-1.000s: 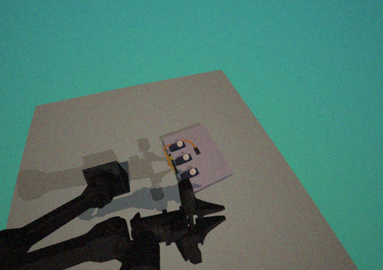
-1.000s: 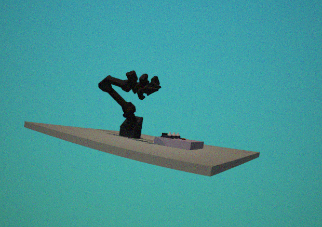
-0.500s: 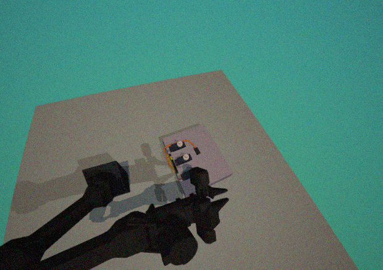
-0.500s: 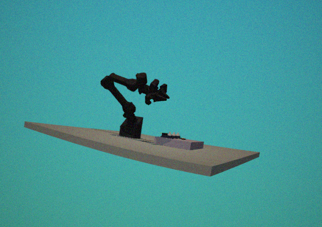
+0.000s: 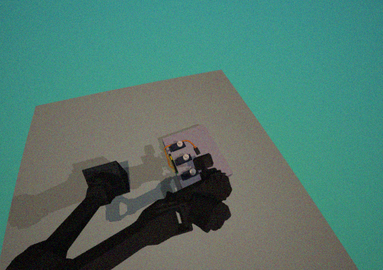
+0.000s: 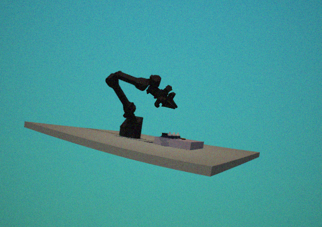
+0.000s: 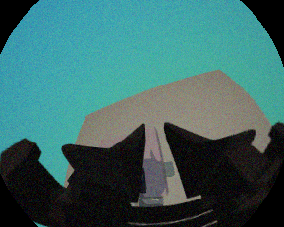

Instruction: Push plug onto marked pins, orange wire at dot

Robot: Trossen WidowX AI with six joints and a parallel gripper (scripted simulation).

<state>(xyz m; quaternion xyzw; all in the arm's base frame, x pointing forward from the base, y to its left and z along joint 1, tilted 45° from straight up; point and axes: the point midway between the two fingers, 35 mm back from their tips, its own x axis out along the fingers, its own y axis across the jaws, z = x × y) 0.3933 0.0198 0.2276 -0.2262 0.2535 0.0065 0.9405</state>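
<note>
The pale lilac holder (image 5: 199, 134) (image 6: 179, 144) carries dark servos with white hubs; one servo (image 5: 176, 146) has an orange lead arching over the holder's top. The small dark plug (image 5: 197, 151) lies on the holder at the end of that lead. A yellow and green marked strip (image 5: 172, 159) shows at the holder's left edge in the top view; single pins and plug holes are too small to make out. My gripper (image 6: 175, 105) (image 7: 154, 126) is partly open with nothing between its fingertips, well above the holder. In the top view its dark body covers the holder's lower corner.
The grey-brown table (image 5: 123, 121) (image 6: 221, 156) ends beyond the holder. The arm's black base (image 5: 108, 177) (image 6: 131, 128) stands left of the holder in the top and exterior views. A dark block (image 5: 203, 160) on the arm side overlaps the view just below the plug. Arm shadows fall across the table and holder.
</note>
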